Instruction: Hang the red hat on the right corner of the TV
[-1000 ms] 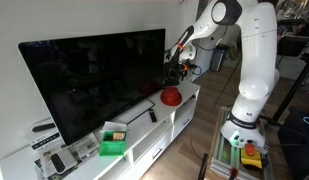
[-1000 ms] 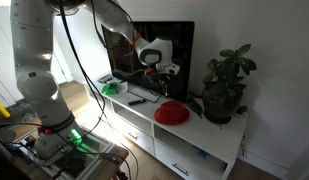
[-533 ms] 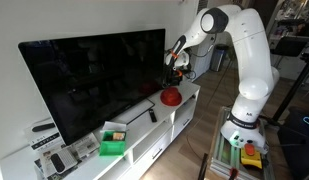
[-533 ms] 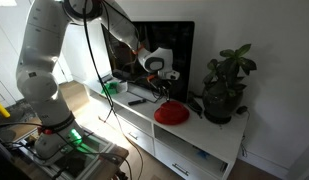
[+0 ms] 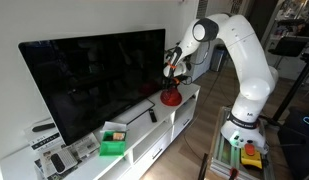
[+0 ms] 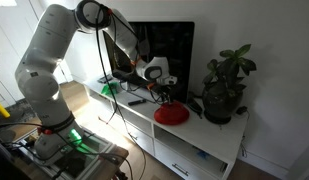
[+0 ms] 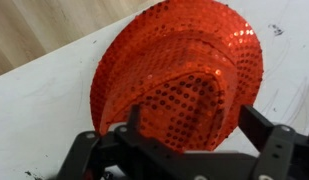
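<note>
The black gripper (image 7: 194,135), 2 fingers spread, is hovering over the small red sequinned hat (image 7: 179,70); a shallow pinch is likely risking slippage.

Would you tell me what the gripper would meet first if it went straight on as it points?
Most likely the red hat: in the wrist view it lies directly ahead of the gripper, between its open fingers. How much gap remains is hard to judge.

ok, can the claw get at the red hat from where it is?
Probably yes: the open claw hangs right over the red hat on the white cabinet, with nothing between them in the wrist view.
</note>
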### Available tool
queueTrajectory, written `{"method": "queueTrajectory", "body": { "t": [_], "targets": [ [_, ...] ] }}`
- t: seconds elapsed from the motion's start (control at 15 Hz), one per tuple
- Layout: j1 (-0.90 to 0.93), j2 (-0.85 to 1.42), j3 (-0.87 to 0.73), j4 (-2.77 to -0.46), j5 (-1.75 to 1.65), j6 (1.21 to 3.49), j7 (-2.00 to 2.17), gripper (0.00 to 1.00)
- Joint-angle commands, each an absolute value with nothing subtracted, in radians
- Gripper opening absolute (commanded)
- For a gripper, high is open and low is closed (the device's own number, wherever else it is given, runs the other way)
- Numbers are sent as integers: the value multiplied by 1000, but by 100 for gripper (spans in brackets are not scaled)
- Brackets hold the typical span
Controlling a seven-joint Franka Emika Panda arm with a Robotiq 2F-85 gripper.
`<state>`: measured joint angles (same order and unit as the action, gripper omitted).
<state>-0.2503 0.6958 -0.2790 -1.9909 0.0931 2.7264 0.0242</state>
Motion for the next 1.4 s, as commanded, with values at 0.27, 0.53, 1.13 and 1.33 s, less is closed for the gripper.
{"method": "queueTrajectory", "body": {
  "t": [0.27,0.53,1.13,1.33],
  "targets": [
    [-155,758,-351,-1968,14,2813,146,53],
    [-130,751,-380,-1979,6,2786,178,24],
    [-180,638,-424,-2074,14,2749,181,1],
    [-177,523,-476,-2175,0,2791,174,1]
  ]
}}
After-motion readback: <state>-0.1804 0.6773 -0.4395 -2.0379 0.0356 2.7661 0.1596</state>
